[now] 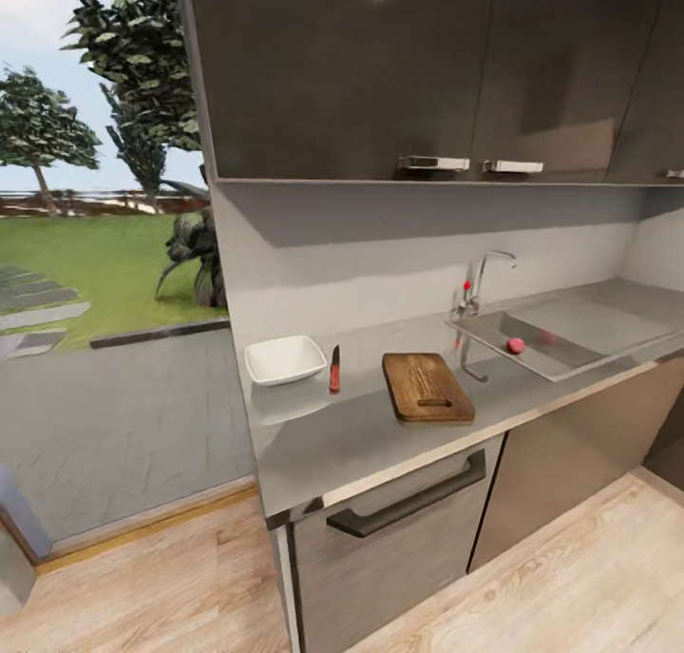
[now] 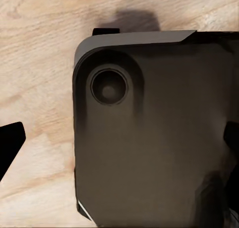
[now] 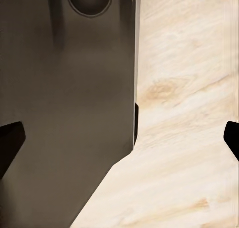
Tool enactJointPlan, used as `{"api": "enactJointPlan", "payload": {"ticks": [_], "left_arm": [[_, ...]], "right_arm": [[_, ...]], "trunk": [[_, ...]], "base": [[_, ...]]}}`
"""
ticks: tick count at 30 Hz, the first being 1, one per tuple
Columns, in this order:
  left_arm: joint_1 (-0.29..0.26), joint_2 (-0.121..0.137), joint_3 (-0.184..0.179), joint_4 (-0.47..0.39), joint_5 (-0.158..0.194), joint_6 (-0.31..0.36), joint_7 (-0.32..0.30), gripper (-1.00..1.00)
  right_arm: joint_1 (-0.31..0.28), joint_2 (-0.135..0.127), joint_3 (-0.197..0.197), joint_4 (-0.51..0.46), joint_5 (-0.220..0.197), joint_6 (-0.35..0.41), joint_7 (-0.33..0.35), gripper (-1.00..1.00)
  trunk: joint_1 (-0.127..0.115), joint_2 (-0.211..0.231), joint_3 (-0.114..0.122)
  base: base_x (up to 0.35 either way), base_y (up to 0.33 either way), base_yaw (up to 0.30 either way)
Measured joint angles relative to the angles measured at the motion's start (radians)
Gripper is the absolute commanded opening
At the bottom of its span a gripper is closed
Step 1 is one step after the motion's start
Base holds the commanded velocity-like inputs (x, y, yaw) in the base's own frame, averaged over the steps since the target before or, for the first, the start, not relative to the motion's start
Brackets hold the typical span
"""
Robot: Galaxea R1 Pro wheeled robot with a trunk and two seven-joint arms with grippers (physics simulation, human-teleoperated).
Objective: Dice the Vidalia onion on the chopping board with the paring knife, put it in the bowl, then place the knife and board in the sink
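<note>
Head cam: countertop [image 1: 380,434] runs L→R above dark cabinet fronts. Bowl [image 1: 284,359] sits at the left end, upright. Paring knife [image 1: 334,369] lies flat just beside the bowl on its right, apart from it, reddish handle toward the front edge, blade pointing at the wall. Chopping board [image 1: 427,386] is right of the knife, well clear of it, flat, handle slot at the end nearest the front edge. Sink [image 1: 560,335] is further right, faucet [image 1: 480,282] w/ red knob at its back-left corner. Small round reddish thing in the basin, prob the Vidalia onion [image 1: 515,345]; too small to be sure.

Upper cabinets [image 1: 427,73] above, wood floor [image 1: 570,586] below, garden w/ trees beyond the counter's left end.

Left wrist cam: left gripper [image 2: 119,143], dark fingertips at opposite frame edges, so spread wide, nothing between them; dark robot body panel [image 2: 154,138] and floor under it.

Right wrist cam: right gripper [image 3: 119,141], same story, tips wide apart, nothing held, over dark panel and floor.
</note>
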Motion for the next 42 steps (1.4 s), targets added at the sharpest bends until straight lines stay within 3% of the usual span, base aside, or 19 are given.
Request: {"api": "enactJointPlan", "payload": {"ticks": [16, 42], "left_arm": [[0.000, 0.003, 0.000, -0.001, 0.000, -0.001, 0.016, 1.00], [0.000, 0.001, 0.000, -0.001, 0.000, 0.001, 0.014, 1.00]], "right_arm": [[0.000, 0.000, 0.000, 0.000, 0.000, 0.000, 0.000, 1.00], [0.000, 0.000, 0.000, 0.000, 0.000, 0.000, 0.000, 1.00]], "trunk": [[-0.060, 0.112, 0.050], [-0.160, 0.294, 0.132]], "base": [[0.084, -0.085, 0.297], [0.083, -0.284, 0.297]]}}
